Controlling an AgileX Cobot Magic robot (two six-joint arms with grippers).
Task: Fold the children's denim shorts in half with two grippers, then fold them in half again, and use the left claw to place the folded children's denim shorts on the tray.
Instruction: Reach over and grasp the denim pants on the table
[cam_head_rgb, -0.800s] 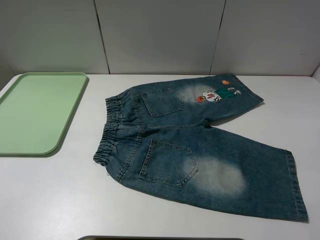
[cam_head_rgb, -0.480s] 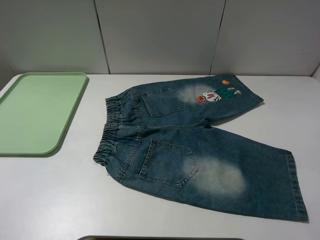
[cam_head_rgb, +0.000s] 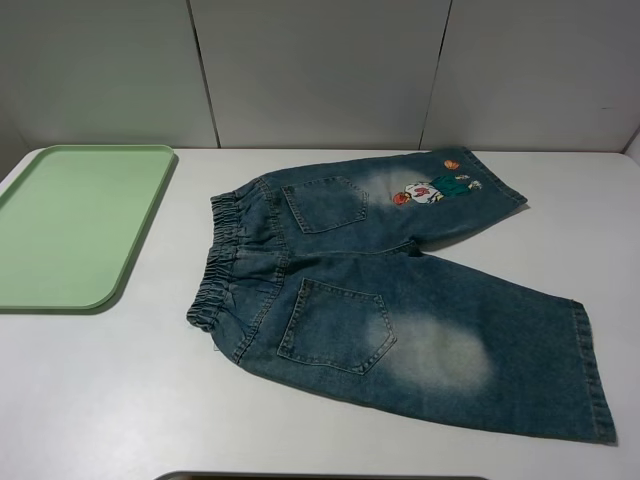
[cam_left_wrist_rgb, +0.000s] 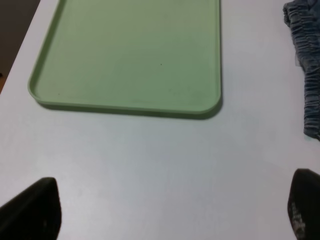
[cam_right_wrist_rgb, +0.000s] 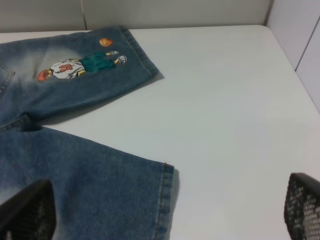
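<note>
The children's denim shorts (cam_head_rgb: 400, 290) lie flat and unfolded on the white table, waistband to the left, legs spread to the right. A cartoon figure embroidery (cam_head_rgb: 432, 188) is on the far leg. The pale green tray (cam_head_rgb: 70, 220) sits empty at the far left. Neither gripper shows in the exterior high view. In the left wrist view my left gripper (cam_left_wrist_rgb: 170, 215) is open over bare table, the tray (cam_left_wrist_rgb: 130, 55) ahead and the waistband (cam_left_wrist_rgb: 305, 75) off to one side. In the right wrist view my right gripper (cam_right_wrist_rgb: 165, 210) is open above the near leg's hem (cam_right_wrist_rgb: 162, 200).
The white table (cam_head_rgb: 100, 400) ends at a grey panelled wall (cam_head_rgb: 320, 70) behind. Its right edge shows in the right wrist view (cam_right_wrist_rgb: 295, 65). A dark curved edge (cam_head_rgb: 320, 476) sits at the bottom of the exterior high view.
</note>
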